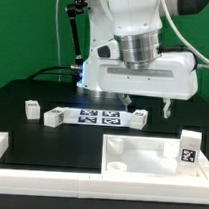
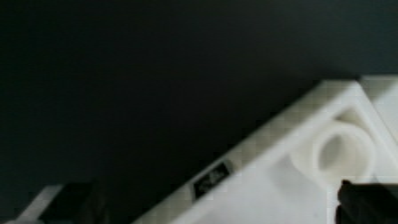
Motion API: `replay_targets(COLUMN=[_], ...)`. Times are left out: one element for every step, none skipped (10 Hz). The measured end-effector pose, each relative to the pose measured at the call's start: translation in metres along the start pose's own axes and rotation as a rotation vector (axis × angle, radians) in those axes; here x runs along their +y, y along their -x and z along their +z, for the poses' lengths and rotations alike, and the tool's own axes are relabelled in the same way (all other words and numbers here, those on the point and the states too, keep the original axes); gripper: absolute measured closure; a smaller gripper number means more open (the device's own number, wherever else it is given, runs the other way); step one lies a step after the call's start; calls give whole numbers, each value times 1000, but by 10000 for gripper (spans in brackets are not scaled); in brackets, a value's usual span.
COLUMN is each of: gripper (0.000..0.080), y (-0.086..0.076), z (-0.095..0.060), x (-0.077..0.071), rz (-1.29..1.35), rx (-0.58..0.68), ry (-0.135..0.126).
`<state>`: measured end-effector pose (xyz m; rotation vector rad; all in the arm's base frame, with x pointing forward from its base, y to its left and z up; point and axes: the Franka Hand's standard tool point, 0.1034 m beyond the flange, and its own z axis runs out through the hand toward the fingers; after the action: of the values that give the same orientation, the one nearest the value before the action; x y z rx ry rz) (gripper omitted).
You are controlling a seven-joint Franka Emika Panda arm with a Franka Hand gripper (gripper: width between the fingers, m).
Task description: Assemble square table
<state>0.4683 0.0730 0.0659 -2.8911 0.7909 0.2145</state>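
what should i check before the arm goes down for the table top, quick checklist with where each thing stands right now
1. Jaws open and empty: ok.
2. Table top lying flat, rim up, nothing gripping it: ok.
3. Jaws lined up with the table top's edge: the wrist view shows its corner below them, but exact alignment: cannot tell.
4. Three legs loose and one already in place: three small blocks lie on the black table by the marker board: ok.
5. Fourth leg located: it stands in the table top's near right corner: ok.
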Motion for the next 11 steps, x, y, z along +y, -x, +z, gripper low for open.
replay_targets(gripper=[150,150,150,150,150,150,150,150,150,150,150], y=[-2,-2,-1,-1,0,20,39,52,49,50,48], z=[-1,-1,0,0,0,6,11,16,15,15,17], x=[-1,1,2,2,3,14,34,50,49,49,51], rz=[-49,-45,-41,-42,-42,-66,-93,-71,-63,-61,-50], rx=[1,-2,-19,-16,-20,-153,-296,-386,-421,-492,-535], ry=[-2,-2,2,1,3,33,59,76,78,84,88])
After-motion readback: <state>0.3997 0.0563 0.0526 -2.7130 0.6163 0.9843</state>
